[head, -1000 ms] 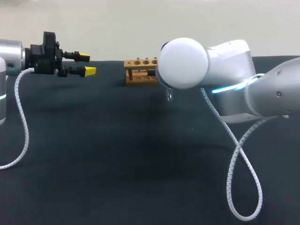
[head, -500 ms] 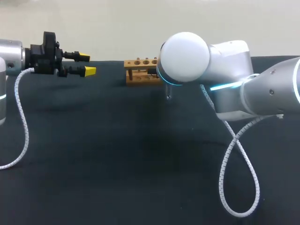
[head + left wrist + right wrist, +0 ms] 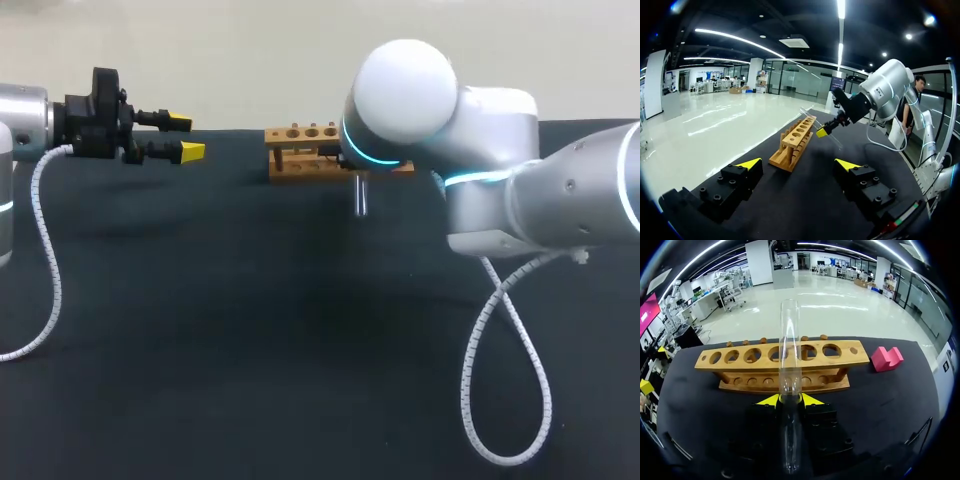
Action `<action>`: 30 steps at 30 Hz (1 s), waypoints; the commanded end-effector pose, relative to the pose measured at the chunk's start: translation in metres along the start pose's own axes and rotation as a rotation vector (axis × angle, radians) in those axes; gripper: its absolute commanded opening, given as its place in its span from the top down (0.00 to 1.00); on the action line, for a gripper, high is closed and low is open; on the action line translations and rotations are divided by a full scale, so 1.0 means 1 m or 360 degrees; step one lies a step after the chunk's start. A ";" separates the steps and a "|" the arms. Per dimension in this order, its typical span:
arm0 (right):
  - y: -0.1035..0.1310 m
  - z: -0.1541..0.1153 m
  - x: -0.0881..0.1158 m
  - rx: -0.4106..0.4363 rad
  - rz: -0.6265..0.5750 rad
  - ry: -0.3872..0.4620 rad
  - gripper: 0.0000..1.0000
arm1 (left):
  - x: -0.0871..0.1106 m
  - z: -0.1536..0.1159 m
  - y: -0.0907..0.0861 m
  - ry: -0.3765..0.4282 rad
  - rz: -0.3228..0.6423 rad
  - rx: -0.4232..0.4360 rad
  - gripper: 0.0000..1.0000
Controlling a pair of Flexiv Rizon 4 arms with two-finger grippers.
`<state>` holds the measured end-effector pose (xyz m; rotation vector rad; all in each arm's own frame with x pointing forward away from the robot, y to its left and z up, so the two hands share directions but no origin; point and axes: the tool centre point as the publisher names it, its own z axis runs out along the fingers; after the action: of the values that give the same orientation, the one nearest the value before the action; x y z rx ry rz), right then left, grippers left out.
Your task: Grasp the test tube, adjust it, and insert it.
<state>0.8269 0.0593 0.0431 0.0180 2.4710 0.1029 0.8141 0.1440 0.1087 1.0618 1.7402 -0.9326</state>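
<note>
While the left claw point(image 3: 185, 137) hangs released, well left of the wooden rack point(image 3: 300, 150), the right claw point(image 3: 789, 400) grips the test tube point(image 3: 790, 340) near the rack's front; grasping looks done; aligning and inserting are left.

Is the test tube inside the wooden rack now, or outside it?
Outside. The right gripper holds the test tube between its yellow tips, in front of the wooden rack, whose visible holes look empty.

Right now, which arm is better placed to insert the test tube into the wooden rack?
Right. The right gripper is shut on the test tube, facing the wooden rack. The left gripper is open and empty.
</note>
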 end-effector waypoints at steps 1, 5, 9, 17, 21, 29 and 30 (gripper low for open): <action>0.001 0.006 -0.002 -0.0008 -0.0010 0.0057 1.00 | 0.002 0.000 0.000 -0.0008 0.0005 -0.0001 0.00; 0.002 0.008 0.001 -0.0020 -0.0016 0.0092 1.00 | 0.002 0.000 0.000 -0.0008 0.0005 -0.0001 0.00; 0.001 0.010 0.004 -0.0019 -0.0012 0.0110 1.00 | 0.002 0.000 0.000 -0.0008 0.0005 -0.0001 0.00; 0.001 0.007 0.007 -0.0004 0.0025 0.0099 1.00 | 0.002 0.000 0.000 -0.0008 0.0005 -0.0001 0.00; 0.001 -0.002 0.009 0.0009 0.0066 0.0060 1.00 | 0.002 0.000 0.000 -0.0008 0.0005 -0.0001 0.00; 0.001 -0.032 0.012 0.0048 0.0170 -0.0075 1.00 | 0.002 0.000 0.000 -0.0008 0.0005 -0.0001 0.00; 0.001 -0.037 0.012 0.0048 0.0188 -0.0104 1.00 | 0.002 0.000 0.000 -0.0008 0.0005 -0.0001 0.00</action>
<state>0.8156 0.0645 0.0544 0.1611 2.4961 0.1154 0.8141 0.1440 0.1087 1.0618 1.7402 -0.9326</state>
